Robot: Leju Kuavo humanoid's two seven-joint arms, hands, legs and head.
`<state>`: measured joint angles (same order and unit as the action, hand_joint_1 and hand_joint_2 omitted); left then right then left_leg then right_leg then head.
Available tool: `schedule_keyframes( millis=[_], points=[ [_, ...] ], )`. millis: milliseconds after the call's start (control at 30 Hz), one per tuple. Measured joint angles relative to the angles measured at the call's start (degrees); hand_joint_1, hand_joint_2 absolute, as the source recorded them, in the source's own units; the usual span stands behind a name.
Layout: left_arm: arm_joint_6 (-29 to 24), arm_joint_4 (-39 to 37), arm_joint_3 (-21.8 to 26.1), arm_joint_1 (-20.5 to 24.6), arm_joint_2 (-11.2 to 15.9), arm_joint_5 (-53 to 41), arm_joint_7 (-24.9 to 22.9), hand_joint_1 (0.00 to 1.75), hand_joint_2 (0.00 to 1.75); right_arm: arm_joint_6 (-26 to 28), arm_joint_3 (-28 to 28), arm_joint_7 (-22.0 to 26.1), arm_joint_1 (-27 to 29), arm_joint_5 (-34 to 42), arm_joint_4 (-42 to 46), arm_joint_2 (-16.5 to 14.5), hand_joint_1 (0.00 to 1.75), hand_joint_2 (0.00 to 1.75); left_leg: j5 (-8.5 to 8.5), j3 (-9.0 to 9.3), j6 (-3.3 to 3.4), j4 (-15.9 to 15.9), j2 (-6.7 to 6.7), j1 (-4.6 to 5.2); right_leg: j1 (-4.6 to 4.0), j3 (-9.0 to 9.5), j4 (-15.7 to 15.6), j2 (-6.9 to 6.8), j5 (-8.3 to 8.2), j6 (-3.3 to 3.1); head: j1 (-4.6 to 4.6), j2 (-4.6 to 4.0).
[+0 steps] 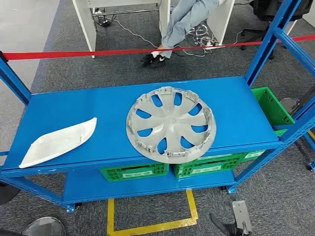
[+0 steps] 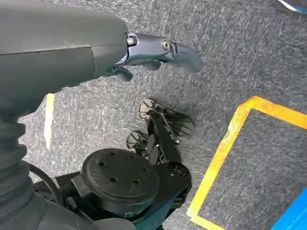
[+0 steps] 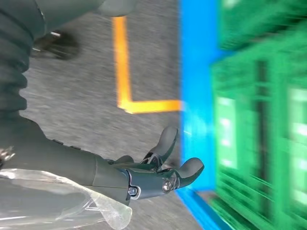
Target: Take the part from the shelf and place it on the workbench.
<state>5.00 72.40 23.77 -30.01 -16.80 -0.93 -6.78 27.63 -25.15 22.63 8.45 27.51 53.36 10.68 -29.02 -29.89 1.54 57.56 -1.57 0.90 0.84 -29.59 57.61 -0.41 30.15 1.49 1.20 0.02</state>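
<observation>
Here I see the hubcap (image 1: 171, 124) flat on the shelf (image 1: 237, 105), overhanging its front edge. My left hand (image 2: 155, 52) and right hand (image 3: 159, 167) hang empty, fingers apart. The green crates (image 3: 260, 115) are blurred.

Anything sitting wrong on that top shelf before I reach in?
The hubcap lies face down and its near rim sticks out past the front edge of the shelf, over the green crates. It could slip off if nudged. The white panel lies skewed near the left front corner, though fully on.
</observation>
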Motion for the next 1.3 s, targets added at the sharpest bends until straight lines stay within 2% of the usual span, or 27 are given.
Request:
schedule_keyframes(
  millis=[333, 800, 1100, 1300],
  points=[
    [0.36, 1.55, 0.87, -0.39, -0.80, -0.59, 0.10, 0.00, 1.75, 0.85, 5.35, 1.32, 1.31, -4.29, 7.97, -0.80, 0.00, 1.75, -0.02, -0.04, 0.04, 0.00, 0.01, 0.01, 0.01, -0.04, 0.00, 0.03, -0.02, 0.02, 0.00, 0.00],
    [2.44, 3.68, 3.40, -0.86, -1.93, -4.55, 1.03, 0.00, 1.75, 6.04, 13.55, 7.12, 4.58, -18.48, 31.06, -2.66, 0.00, 1.75, -0.01, 0.04, 0.04, 0.01, 0.02, 0.02, 0.02, -0.03, 0.00, 0.02, -0.03, 0.04, 0.01, 0.00],
    [4.47, 4.05, 5.63, -0.71, -2.52, -8.14, 2.08, 0.00, 1.75, 8.55, 14.42, 10.85, 5.74, -29.88, 46.32, -2.79, 0.00, 1.75, -0.01, 0.03, 0.04, 0.01, 0.02, 0.02, 0.02, -0.04, 0.00, 0.02, -0.03, 0.04, 0.01, 0.00],
    [5.93, 4.05, 7.50, -0.03, -2.80, -10.60, 3.00, 0.00, 1.75, 6.38, 12.04, 8.18, 5.29, -38.97, 52.08, -1.37, 0.00, 1.75, -0.01, 0.00, 0.04, 0.01, 0.02, 0.02, 0.02, -0.01, 0.00, 0.02, -0.03, 0.04, 0.01, 0.00]
  ],
)
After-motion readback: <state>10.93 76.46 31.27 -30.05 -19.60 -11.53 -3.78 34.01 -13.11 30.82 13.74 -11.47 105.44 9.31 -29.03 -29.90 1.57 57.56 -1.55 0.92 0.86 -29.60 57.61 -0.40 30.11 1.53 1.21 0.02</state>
